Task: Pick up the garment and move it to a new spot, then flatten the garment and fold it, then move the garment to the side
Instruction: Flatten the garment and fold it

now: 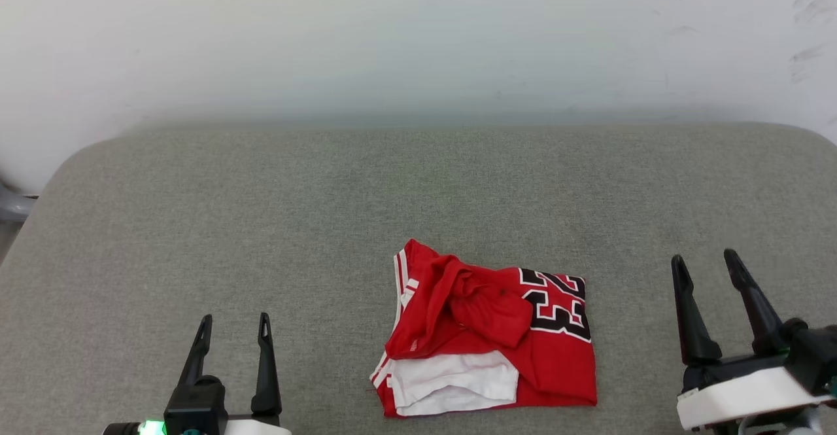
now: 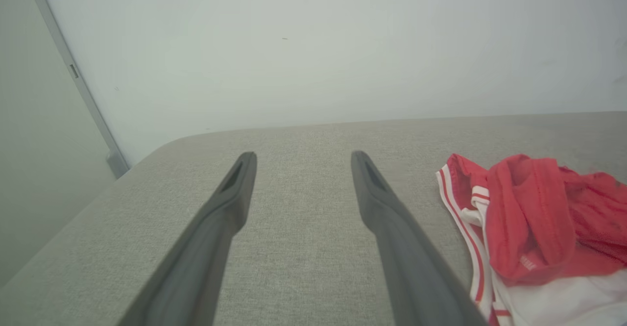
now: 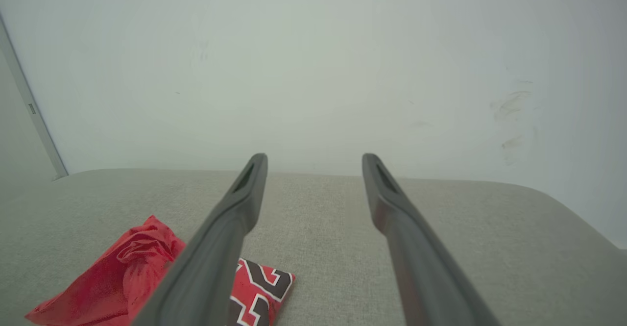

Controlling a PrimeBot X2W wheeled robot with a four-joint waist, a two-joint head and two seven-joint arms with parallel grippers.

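Note:
The garment (image 1: 490,333) is a red basketball jersey with a white section, striped trim and black-and-white numerals, lying loosely bunched on the grey padded surface (image 1: 261,212) near its front middle. My left gripper (image 1: 235,329) stands open at the lower left, well to the left of the shirt, nothing between its fingers. My right gripper (image 1: 706,261) stands open at the lower right, to the right of the shirt, holding nothing. In the left wrist view the garment (image 2: 534,228) lies right of the open left gripper (image 2: 300,157). In the right wrist view the garment (image 3: 127,277) lies lower left of the open right gripper (image 3: 313,158).
A pale wall (image 1: 418,36) rises behind the surface's far edge. The surface has rounded back corners. A grey vertical strip (image 2: 73,76) runs down the wall at the far left.

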